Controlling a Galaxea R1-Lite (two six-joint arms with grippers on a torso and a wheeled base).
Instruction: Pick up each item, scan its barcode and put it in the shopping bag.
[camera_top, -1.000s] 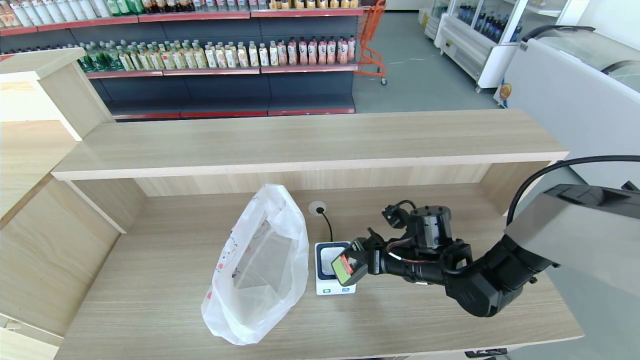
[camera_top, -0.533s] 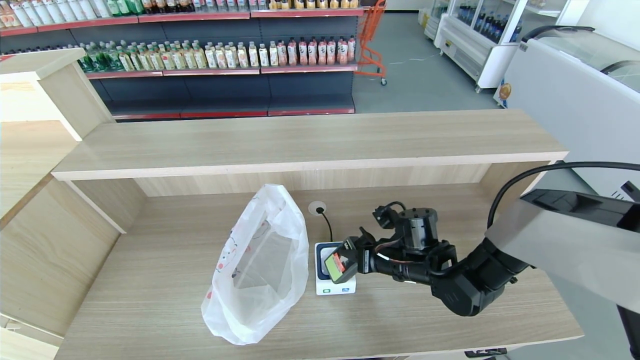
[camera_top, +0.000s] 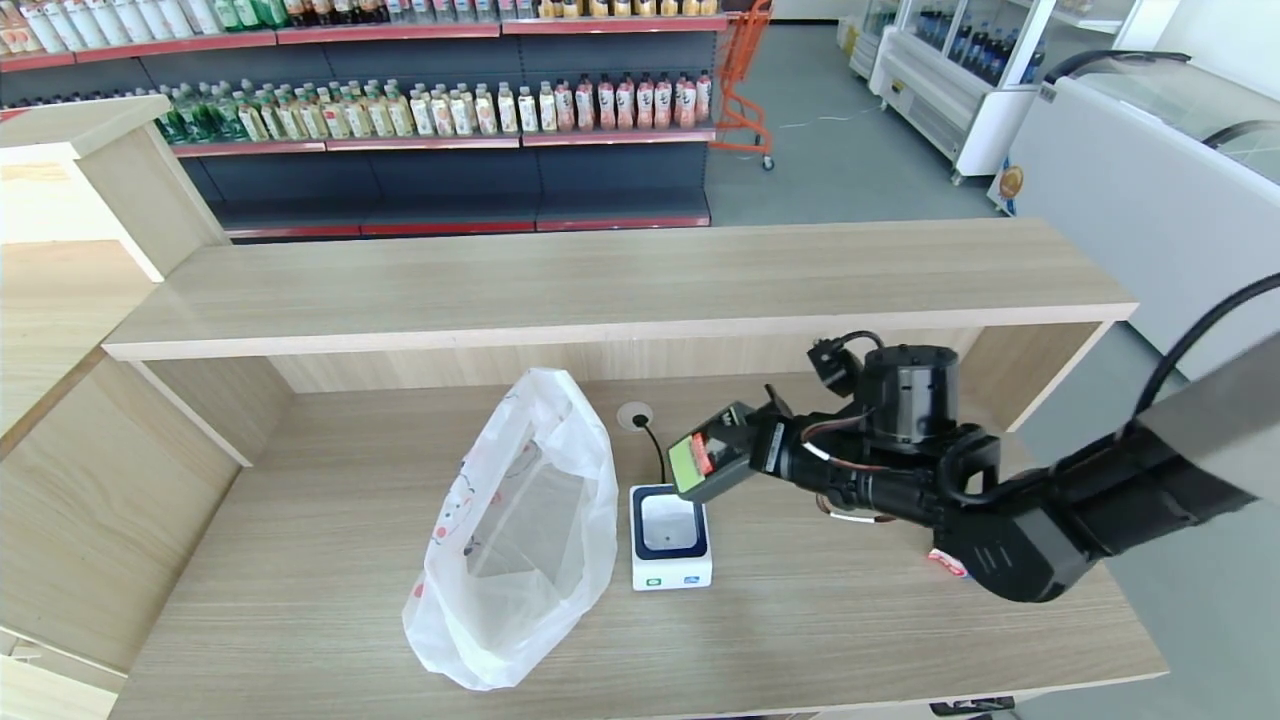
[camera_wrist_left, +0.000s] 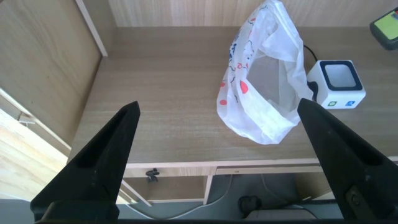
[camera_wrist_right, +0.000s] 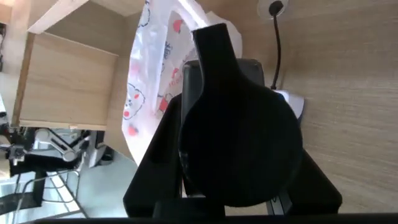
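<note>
Near the scanner (camera_top: 671, 537), the gripped box (camera_top: 700, 462) covers the right gripper's (camera_top: 722, 456) jaws.

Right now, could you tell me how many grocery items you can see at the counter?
2: a small green-and-red box held in the right claw beside the scanner, and a red-and-white packet edge under the right arm; more may be hidden.

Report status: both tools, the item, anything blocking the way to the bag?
Right tool shut on green-red item, raised by the scanner. Left tool open, empty. Shopping bag lies left of scanner; nothing in between.
</note>
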